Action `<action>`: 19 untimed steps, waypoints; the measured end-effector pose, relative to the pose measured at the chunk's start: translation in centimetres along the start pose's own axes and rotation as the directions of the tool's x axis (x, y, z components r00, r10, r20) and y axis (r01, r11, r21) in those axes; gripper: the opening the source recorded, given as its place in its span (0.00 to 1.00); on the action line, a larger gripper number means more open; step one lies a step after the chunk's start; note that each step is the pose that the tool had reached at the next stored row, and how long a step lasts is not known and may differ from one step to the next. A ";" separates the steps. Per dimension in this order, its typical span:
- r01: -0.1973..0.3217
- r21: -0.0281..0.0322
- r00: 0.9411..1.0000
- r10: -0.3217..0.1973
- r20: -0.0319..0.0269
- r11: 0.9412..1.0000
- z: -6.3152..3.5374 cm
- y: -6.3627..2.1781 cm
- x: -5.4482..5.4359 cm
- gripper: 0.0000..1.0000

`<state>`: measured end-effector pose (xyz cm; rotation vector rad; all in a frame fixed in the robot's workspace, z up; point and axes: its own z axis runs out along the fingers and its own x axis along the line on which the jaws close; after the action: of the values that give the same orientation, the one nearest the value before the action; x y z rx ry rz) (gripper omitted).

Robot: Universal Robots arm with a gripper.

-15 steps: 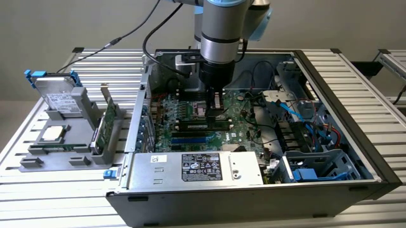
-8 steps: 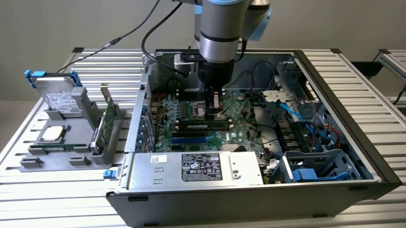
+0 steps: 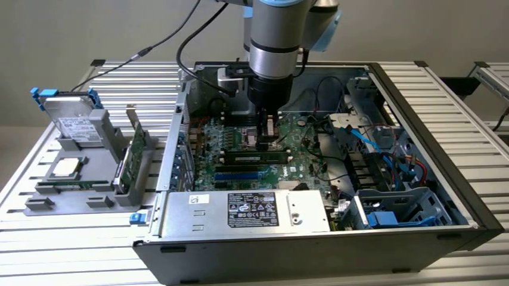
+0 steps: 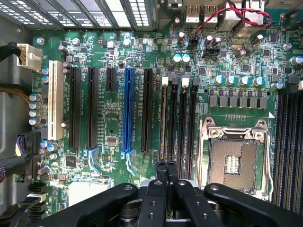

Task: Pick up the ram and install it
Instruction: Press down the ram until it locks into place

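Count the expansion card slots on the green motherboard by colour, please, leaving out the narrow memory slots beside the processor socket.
White plastic expansion slot: 1
Blue plastic expansion slot: 1
Black plastic expansion slots: 4 (three long, one short)
Total: 6

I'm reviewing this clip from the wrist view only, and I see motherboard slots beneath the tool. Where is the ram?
Observer: A long narrow ram stick sits on the motherboard just beside the tool, toward the power supply. I can't tell if they touch.
Operator: What is outside the case?
Observer: A grey holder stands on the exterior view's left, carrying a grey drive with blue tabs.
Operator: Anything else in it?
Observer: A broader green card stands upright at the holder's end nearest the case.
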<state>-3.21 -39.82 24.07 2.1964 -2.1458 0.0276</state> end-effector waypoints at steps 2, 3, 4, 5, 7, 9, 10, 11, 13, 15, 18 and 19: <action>0.000 0.000 1.000 0.000 0.000 1.000 0.00 0.00 0.0 0.10; 0.000 0.000 1.000 0.000 0.000 1.000 0.00 0.00 0.0 0.10; 0.000 0.000 1.000 0.000 0.000 1.000 0.00 0.00 0.0 0.10; 0.000 0.000 1.000 0.000 0.000 1.000 0.00 0.00 0.0 0.10; 0.000 0.000 1.000 0.000 0.000 1.000 0.01 0.00 0.0 0.10; 0.000 0.000 1.000 0.000 0.000 1.000 0.21 0.00 0.0 0.10; 0.000 0.000 1.000 0.000 0.000 1.000 0.40 -0.01 0.0 0.10; 0.000 0.000 1.000 0.000 0.000 1.000 0.59 -0.02 0.0 0.10; 0.000 0.000 1.000 0.000 0.000 1.000 0.93 -0.02 -0.1 0.10; 0.000 0.000 1.000 0.000 -0.001 1.000 1.23 -0.03 -0.1 0.10; 0.000 -0.001 1.000 0.000 -0.001 1.000 1.60 -0.04 -0.1 0.10; 0.000 0.000 1.000 0.000 -0.001 1.000 1.70 -0.04 -0.1 0.10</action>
<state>-3.23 -39.84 22.36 2.1956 -2.1451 0.0284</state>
